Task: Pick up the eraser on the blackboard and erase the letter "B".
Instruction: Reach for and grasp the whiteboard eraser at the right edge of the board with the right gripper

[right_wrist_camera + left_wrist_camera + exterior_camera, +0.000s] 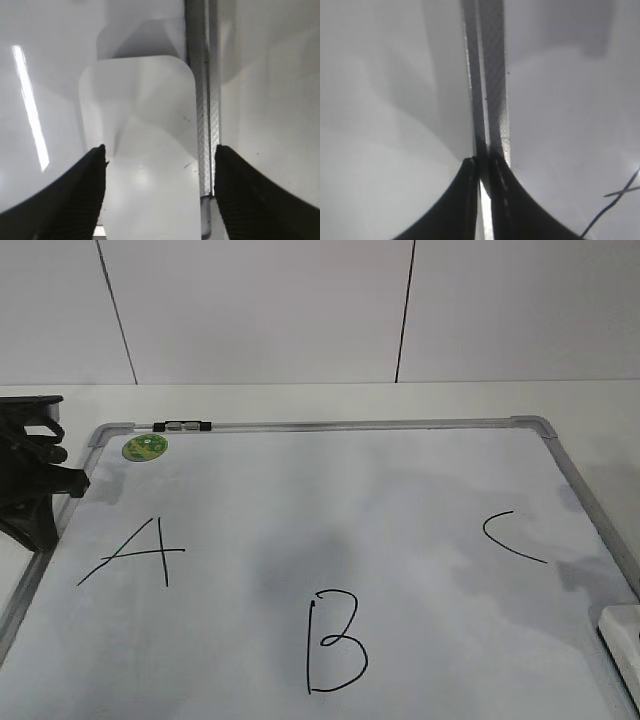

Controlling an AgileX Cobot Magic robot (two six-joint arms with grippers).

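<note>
The blackboard [400, 510] is a white board with a grey frame, lying flat. The black letter "B" [333, 642] is at its front middle, with "A" [135, 553] to the left and "C" [508, 537] to the right. The white eraser [622, 638] lies at the board's right edge, cut off by the picture. In the right wrist view the eraser [140, 100] lies between the open fingers of my right gripper [160, 148], just above it, beside the frame [202, 100]. My left gripper [484, 161] is shut and empty over the board's left frame [490, 75]; it also shows in the exterior view [30, 490].
A round green sticker [145, 447] sits at the board's back left corner. A marker [182, 425] lies along the back frame. A stroke of the "A" [615, 200] shows in the left wrist view. A white wall stands behind the table.
</note>
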